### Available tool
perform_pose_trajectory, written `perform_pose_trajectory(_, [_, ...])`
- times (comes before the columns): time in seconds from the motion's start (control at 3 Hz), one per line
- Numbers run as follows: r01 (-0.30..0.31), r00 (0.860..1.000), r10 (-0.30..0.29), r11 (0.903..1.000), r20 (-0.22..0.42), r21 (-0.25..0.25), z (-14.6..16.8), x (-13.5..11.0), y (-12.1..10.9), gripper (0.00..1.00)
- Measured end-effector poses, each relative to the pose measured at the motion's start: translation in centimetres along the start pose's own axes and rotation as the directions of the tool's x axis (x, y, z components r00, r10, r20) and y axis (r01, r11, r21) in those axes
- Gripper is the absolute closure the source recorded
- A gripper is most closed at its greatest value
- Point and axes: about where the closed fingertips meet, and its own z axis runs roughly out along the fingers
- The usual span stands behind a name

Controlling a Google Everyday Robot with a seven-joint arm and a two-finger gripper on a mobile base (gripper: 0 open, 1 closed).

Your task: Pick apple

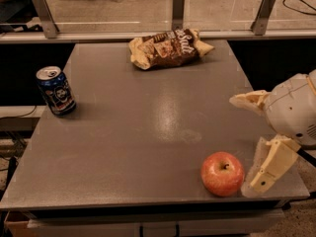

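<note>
Grey tabletop (148,132) fills most of the camera view, its matte surface carrying a pale sheen near the middle. Behind its far edge runs a low glass partition (123,9) held by slanted metal posts, with bare floor visible beyond.

At the right edge of the table hangs the robot's cream-coloured gripper (242,143), attached to a rounded white wrist housing (294,110). Its jaws stand spread wide, with nothing between them: one finger (249,101) points left over the table's right side, and the other finger (269,164) slants down and to the left toward the front right corner.

A crumpled brown-and-cream snack bag (168,48) lies flat at the middle of the far edge, well apart from everything else. A blue soda can (56,90) stands upright near the left edge, its silver top showing.

The apple (222,174), red with yellowish-orange patches and a short dark stem in its dimple, sits on the table near the front right corner. It rests just left of the lower finger's tip; whether the two touch cannot be told.
</note>
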Motion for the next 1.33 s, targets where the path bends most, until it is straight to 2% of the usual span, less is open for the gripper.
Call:
perform_pose_trajectory(0.33, [0.017, 0.999, -0.016, 0.9995, 0.031, -0.026, 1.3, 1.4, 1.4, 0.00])
perform_pose_trajectory(1.0, [0.030, 0.996, -0.026, 0.9986, 0.091, -0.042, 4.1, 2.8, 2.8, 0.00])
perform_pose_trajectory(1.33, [0.028, 0.992, -0.020, 0.9979, 0.128, -0.059, 5.6, 2.4, 3.4, 0.17])
